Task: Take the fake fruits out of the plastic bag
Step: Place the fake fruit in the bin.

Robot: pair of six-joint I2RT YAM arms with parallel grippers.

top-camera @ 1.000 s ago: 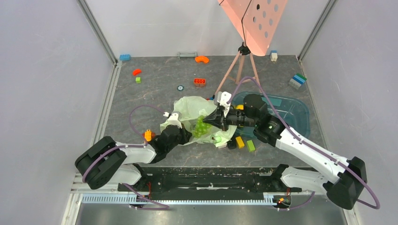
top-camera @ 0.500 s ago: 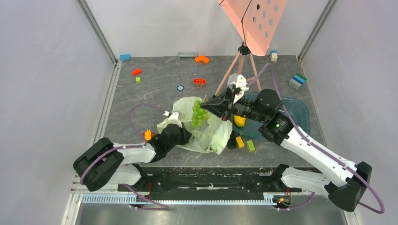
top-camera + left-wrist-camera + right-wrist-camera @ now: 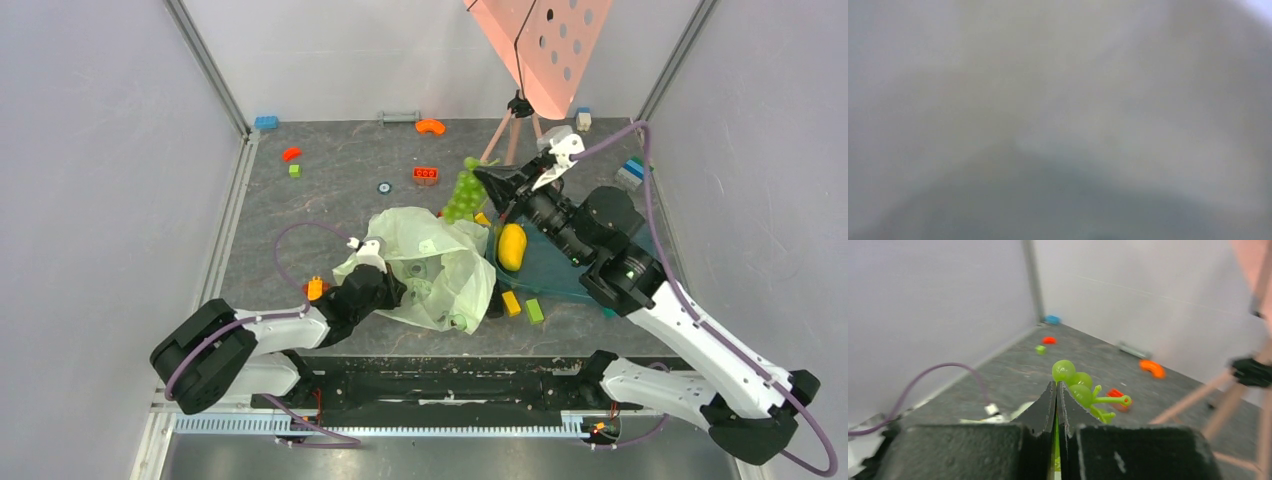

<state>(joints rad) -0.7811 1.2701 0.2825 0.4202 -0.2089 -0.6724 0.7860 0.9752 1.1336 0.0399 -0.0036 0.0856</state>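
My right gripper (image 3: 487, 181) is shut on the bumpy green cluster (image 3: 464, 192) and holds it in the air past the far edge of the pale-green plastic bag (image 3: 432, 268). In the right wrist view the jaws (image 3: 1056, 390) pinch a thin green part of the cluster (image 3: 1076, 382). The smooth yellow fruit (image 3: 511, 246) lies at the left rim of the teal tray (image 3: 625, 243). My left gripper (image 3: 383, 290) sits at the bag's left edge with its fingers hidden by plastic. The left wrist view shows only blurred pale plastic (image 3: 1058, 100).
A pink tripod stand (image 3: 512, 140) rises just behind the held cluster. Yellow (image 3: 511, 303) and green (image 3: 535, 311) bricks lie by the bag's right edge. A red brick (image 3: 425, 174), an orange curved piece (image 3: 430, 126) and other bricks are scattered at the back.
My right gripper has lifted the green cluster out of the bag and carried it up and toward the far right. The bag has settled flatter. The left arm has stayed put.
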